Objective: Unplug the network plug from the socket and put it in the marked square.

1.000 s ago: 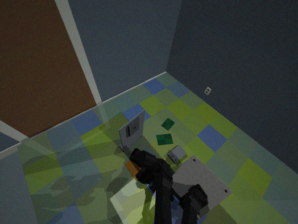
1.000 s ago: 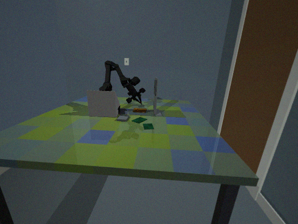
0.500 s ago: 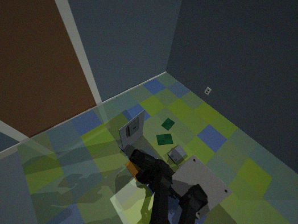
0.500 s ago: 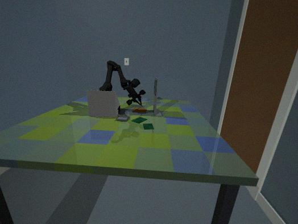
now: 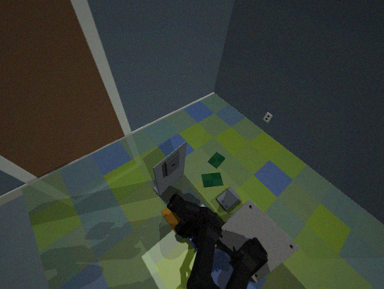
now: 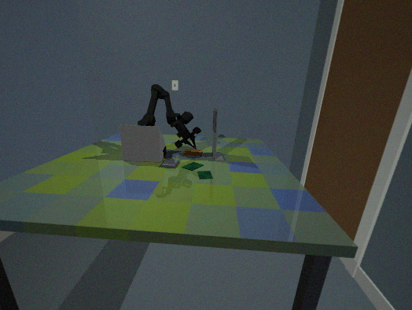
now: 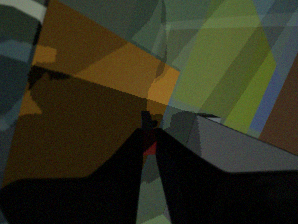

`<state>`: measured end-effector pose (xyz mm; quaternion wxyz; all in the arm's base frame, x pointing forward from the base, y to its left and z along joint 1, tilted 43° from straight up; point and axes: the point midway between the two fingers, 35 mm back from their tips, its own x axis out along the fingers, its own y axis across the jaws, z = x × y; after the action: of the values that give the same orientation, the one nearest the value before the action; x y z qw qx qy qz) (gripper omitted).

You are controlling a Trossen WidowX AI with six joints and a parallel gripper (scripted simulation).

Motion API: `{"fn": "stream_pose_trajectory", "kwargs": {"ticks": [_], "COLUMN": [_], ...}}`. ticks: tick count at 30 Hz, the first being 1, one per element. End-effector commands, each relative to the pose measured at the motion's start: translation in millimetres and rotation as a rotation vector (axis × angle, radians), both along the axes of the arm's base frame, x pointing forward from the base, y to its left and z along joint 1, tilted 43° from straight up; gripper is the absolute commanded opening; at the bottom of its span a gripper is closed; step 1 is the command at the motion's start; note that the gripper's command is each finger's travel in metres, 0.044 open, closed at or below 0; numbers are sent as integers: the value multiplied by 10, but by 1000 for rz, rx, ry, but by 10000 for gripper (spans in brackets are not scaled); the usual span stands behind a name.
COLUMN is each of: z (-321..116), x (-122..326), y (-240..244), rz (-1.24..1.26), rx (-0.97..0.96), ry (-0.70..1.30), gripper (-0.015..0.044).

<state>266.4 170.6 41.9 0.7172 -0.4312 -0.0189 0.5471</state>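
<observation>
The upright grey panel (image 5: 161, 184) (image 6: 215, 143) stands on the table with the socket housing (image 5: 176, 161) on its face. No plug shows in the socket. My gripper (image 6: 195, 148) (image 7: 148, 134) is shut, pointing steeply down, low over the table and in front of the panel, apart from it. A small dark plug (image 7: 146, 120) with a red part shows at the fingertips in the wrist view, and the gripper is shut on it. In the top view the arm hides the fingertips and the plug. I cannot tell which patch is the marked square.
An orange block (image 5: 169, 217) (image 6: 193, 153) (image 7: 160, 87) lies close to the fingertips. A grey block (image 5: 228, 199) (image 6: 170, 162), two green pieces (image 5: 216, 160) (image 5: 212, 180) and a large grey board (image 5: 271, 227) (image 6: 141, 143) are around the arm. A pale patch (image 5: 148, 257) is at lower left.
</observation>
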Motion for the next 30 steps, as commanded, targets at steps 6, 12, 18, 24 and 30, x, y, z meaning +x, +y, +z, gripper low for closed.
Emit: {"fn": "stream_pose_trajectory", "kwargs": {"ticks": [6,12,18,24,30], "z": [-91,-128,-128,-142,-125], "x": [-47,-66,-60,-62,-58], "y": [58,97,115,142,129], "rz": [-4,-5,-5,-5,-1], "rx": [-1,1,1,1,3], "ry": [10,10,10,10,6], "gripper": [0,0,0,0,0]}}
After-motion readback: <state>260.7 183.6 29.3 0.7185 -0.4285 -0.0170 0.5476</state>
